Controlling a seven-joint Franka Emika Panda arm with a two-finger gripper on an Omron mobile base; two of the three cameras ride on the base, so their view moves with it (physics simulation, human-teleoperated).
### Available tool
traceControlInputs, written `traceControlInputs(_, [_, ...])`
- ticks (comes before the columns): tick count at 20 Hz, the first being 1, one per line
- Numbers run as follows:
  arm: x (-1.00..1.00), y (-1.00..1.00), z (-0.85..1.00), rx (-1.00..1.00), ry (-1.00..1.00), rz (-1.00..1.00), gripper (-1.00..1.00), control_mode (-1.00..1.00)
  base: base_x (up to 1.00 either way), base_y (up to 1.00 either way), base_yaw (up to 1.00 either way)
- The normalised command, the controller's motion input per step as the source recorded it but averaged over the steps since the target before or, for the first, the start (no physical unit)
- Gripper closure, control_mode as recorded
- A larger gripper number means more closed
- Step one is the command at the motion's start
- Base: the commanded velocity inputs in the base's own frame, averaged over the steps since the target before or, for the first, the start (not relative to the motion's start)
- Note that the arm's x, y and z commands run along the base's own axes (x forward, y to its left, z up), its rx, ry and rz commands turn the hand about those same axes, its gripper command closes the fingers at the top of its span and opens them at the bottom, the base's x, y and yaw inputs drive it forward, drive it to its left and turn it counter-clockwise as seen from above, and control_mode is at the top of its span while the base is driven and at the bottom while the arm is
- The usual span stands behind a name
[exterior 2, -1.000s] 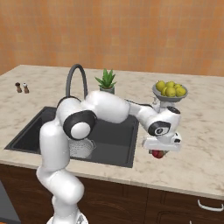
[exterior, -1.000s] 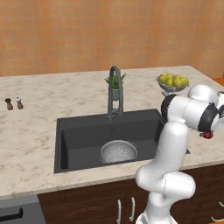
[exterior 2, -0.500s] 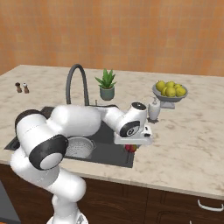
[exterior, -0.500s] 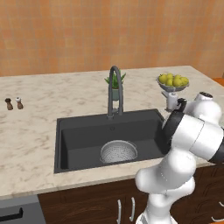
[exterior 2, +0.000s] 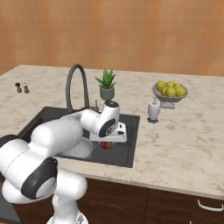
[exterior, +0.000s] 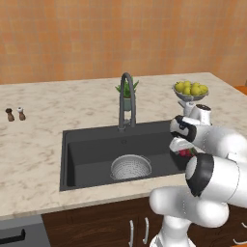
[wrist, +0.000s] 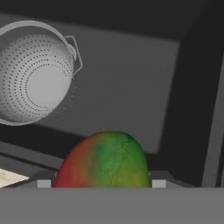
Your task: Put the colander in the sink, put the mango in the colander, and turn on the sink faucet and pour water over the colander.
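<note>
One mango (wrist: 103, 159) sits tight between the jaws of the gripper (exterior 2: 106, 143) – up over the sink (exterior: 91, 144), beside the colander (exterior: 130, 167).

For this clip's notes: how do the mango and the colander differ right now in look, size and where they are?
The mango is a solid red-green oval; the colander is a silver perforated bowl with loop handles. The mango is far smaller than the colander. The mango is held in the gripper above the sink's right side, while the colander sits on the sink floor. Both lie within the sink's outline.
</note>
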Motion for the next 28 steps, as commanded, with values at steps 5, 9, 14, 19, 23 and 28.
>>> traceControlInputs(5, [0.11,0.74,-0.02,0.12,0.08,0.00,1.00,-1.00,0.00,0.00,0.00])
traceControlInputs(9, [0.26,0.65,-0.11,0.16,0.10,0.00,1.00,-1.00,0.00,0.00,0.00])
traceControlInputs(14, [0.18,0.70,-0.32,0.12,0.10,0.00,1.00,-1.00,0.00,0.00,0.00])
traceControlInputs(19, [0.04,0.67,-0.40,0.08,0.04,0.00,1.00,-1.00,0.00,0.00,0.00])
traceControlInputs(23, [0.09,0.48,-0.43,0.08,0.04,0.00,1.00,-1.00,0.00,0.00,0.00])
traceControlInputs(28, [0.08,0.34,-0.41,0.04,0.00,-0.01,1.00,-1.00,0.00,0.00,0.00])
